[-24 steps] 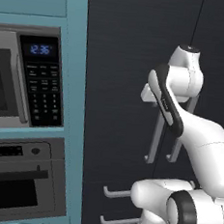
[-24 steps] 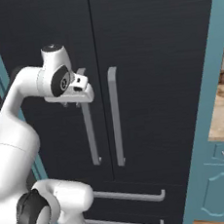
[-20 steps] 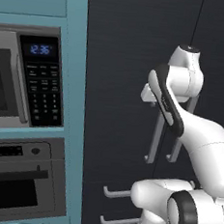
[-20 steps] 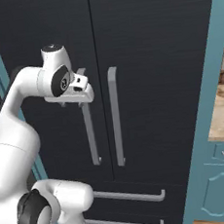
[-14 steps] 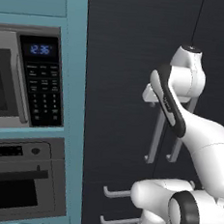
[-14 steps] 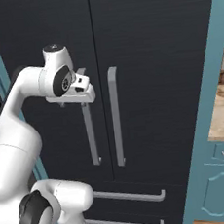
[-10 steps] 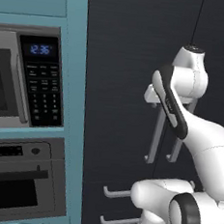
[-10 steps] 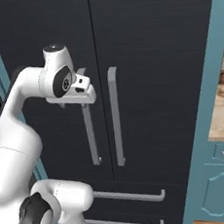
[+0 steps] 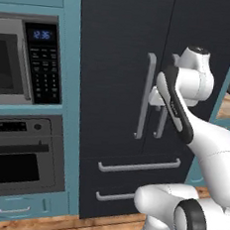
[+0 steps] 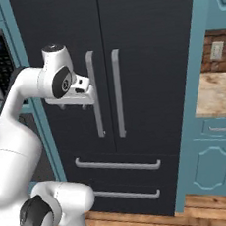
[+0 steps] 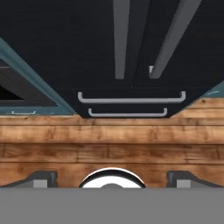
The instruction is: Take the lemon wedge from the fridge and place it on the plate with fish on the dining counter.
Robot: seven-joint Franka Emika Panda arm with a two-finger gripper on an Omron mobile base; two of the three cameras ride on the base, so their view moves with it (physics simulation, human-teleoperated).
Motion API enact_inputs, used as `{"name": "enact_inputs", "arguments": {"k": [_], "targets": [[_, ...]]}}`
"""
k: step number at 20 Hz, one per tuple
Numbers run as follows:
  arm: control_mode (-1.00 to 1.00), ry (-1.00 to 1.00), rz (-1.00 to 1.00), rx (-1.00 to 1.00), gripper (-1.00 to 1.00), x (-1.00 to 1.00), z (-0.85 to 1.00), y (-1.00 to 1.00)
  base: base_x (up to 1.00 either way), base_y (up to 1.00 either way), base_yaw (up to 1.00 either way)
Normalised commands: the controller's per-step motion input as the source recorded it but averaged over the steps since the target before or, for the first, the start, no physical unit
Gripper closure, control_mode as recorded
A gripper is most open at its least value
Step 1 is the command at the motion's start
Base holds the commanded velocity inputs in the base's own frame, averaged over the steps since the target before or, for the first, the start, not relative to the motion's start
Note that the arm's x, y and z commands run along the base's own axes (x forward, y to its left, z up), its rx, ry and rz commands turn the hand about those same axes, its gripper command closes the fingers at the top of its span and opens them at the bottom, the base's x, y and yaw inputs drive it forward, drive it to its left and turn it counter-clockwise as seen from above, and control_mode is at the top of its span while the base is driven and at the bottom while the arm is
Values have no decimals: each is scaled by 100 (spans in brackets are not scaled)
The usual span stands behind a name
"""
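The pincer (image 10: 85, 90) is spread wide, its two dark fingertips (image 11: 41, 178) far apart at the bottom corners of the hand view, nothing between them. Seen from the right base view, the pincer sits at about 9 o'clock of the left door handle (image 10: 95, 94), right beside it; whether it touches the bar I cannot tell. In the left base view the hand (image 9: 156, 97) sits between the two vertical handles, partly hidden behind the white forearm.

The fridge (image 10: 127, 44) is tall, dark navy-black, with both French doors closed. Two long grey bar handles run vertically at its middle seam, the right door handle (image 10: 118, 92) just beside the left one. Below them, toward 6 o'clock, two drawers each carry a horizontal grey handle, the upper drawer handle (image 10: 118, 165) above the lower drawer handle (image 10: 126, 195).

The hand view points down the fridge front toward the wooden floor (image 11: 112, 144).

At 9 o'clock of the fridge in the left base view, a steel microwave (image 9: 17, 63) with a lit clock sits above a built-in oven (image 9: 18, 157), both framed by teal cabinets (image 9: 68, 107). At 3 o'clock in the right base view, a beige stone counter (image 10: 217, 94) rests on teal cabinets.

The lemon wedge cannot be seen with the doors closed.
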Motion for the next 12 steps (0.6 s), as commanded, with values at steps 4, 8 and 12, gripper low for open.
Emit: {"name": "enact_inputs", "arguments": {"k": [4, 8, 12], "targets": [[100, 0, 0, 0, -100, 0, 0, 0, -38, -40, -10], [100, 0, 0, 0, -100, 0, 0, 0, -35, -28, -7], [100, 0, 0, 0, -100, 0, 0, 0, -28, 0, 0]]}}
